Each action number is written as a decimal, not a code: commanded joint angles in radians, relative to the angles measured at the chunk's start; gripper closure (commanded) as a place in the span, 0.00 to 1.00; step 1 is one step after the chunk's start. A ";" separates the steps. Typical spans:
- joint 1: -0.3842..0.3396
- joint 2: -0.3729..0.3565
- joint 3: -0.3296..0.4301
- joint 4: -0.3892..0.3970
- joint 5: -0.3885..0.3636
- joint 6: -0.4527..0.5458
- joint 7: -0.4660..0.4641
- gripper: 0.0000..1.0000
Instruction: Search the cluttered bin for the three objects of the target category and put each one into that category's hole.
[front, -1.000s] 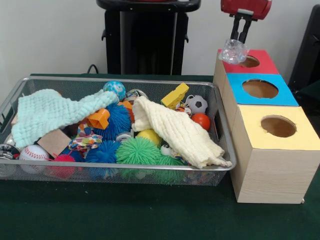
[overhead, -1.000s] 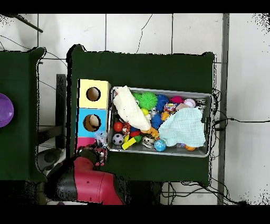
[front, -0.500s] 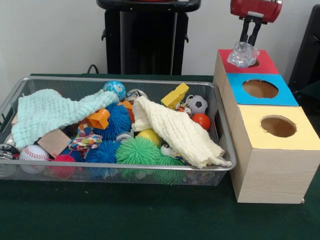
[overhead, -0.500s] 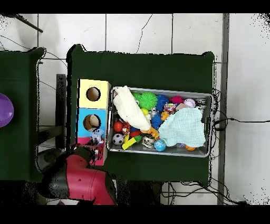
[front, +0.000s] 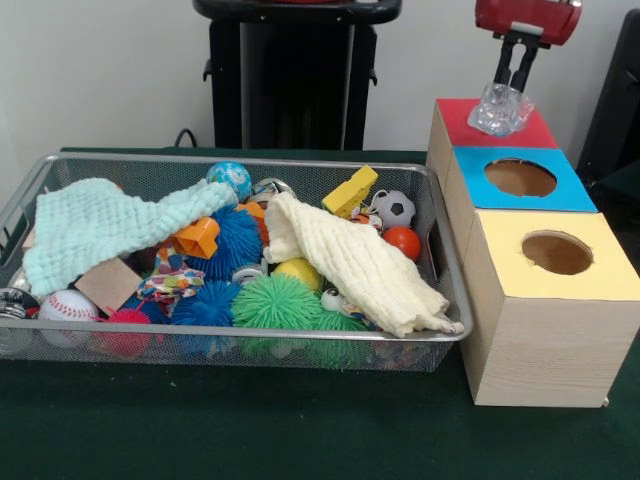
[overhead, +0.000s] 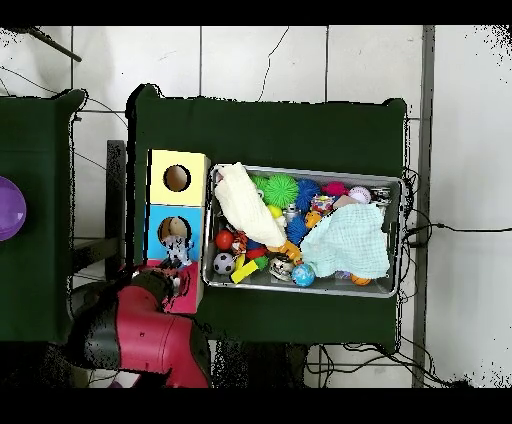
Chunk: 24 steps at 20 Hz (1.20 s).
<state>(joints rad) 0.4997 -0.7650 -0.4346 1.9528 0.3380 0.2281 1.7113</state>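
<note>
My gripper (front: 513, 88) hangs from the red arm over the red-topped box (front: 455, 118), shut on a clear knobbly ball (front: 499, 110) that hides the red box's hole in the front view. In the overhead view the red arm (overhead: 150, 335) hides part of the red box but not the ball. Beside the red box stand the blue-topped box (front: 472, 177) and the yellow-topped box (front: 500, 250), each with an open round hole. The wire bin (front: 240, 345) holds spiky green (front: 277, 301) and blue (front: 238, 240) balls, a baseball (front: 66, 305), a small soccer ball (front: 395, 208), an orange ball (front: 403, 242) and two cloths.
A cream cloth (front: 350, 262) and a mint cloth (front: 95, 225) lie over much of the bin's contents. A yellow block (front: 350, 191) and an orange toy (front: 197, 237) lie among the balls. A black stand (front: 290, 75) rises behind the bin. Dark green cloth (front: 250, 420) covers the table.
The gripper has carried the clear ball to the right, from the red box's left edge to over the blue box's edge, by the blue box's hole. The bin's contents have not moved.
</note>
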 joint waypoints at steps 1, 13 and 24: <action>-0.014 0.034 -0.005 -0.081 0.051 0.139 0.265 1.00; 0.012 0.073 -0.021 -0.121 0.071 0.153 0.289 1.00; 0.032 0.124 -0.028 -0.141 0.111 0.119 0.303 1.00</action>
<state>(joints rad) 0.5323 -0.7011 -0.4873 1.8688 0.3909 0.2631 1.7121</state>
